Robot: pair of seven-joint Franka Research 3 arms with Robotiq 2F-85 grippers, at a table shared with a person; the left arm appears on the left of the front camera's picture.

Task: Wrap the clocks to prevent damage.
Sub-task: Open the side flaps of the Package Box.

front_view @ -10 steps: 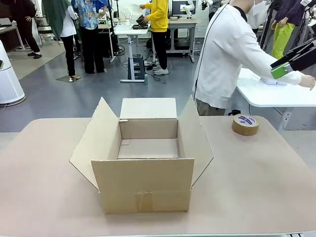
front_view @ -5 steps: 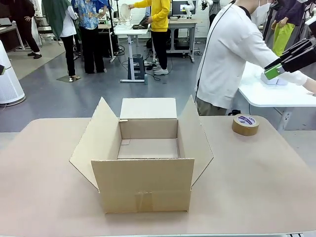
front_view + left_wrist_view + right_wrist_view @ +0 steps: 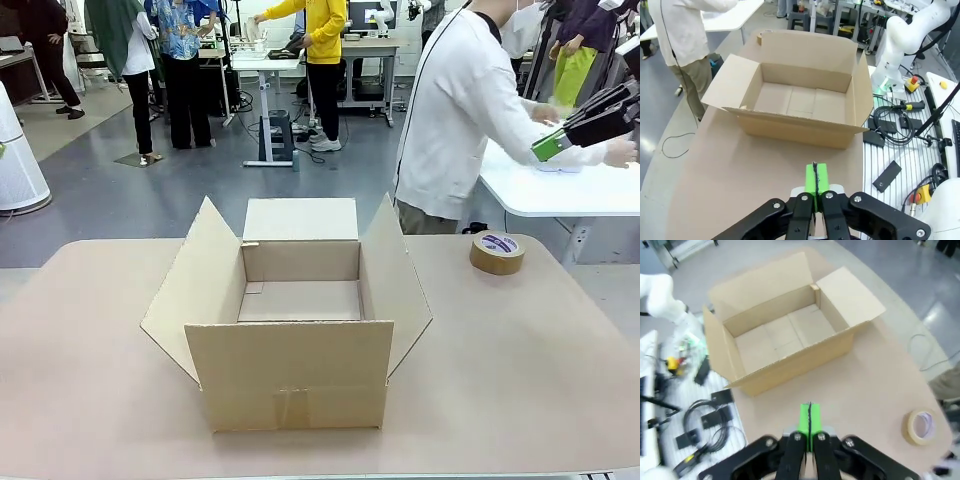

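An open cardboard box (image 3: 290, 370) stands mid-table with all flaps spread, its inside bare; it also appears in the left wrist view (image 3: 800, 130) and the right wrist view (image 3: 790, 365). My right gripper (image 3: 546, 148) hangs high at the far right, above the table's edge, green pads pressed together with nothing between them (image 3: 810, 421). My left gripper (image 3: 815, 181) is shut too and empty, high over the tabletop short of the box. A person in a white top (image 3: 460, 110) leans away toward a white table (image 3: 560, 190) behind, both hands over it.
A roll of brown tape (image 3: 497, 252) lies flat at the table's back right, also seen in the right wrist view (image 3: 920, 426). The beige tabletop (image 3: 520, 380) is bare around the box. Cables and control boxes (image 3: 895, 125) lie on a rack beside the table.
My right gripper has drifted a little to the left, still shut. The person's hands have shifted over the white table behind. The box and tape have not moved.
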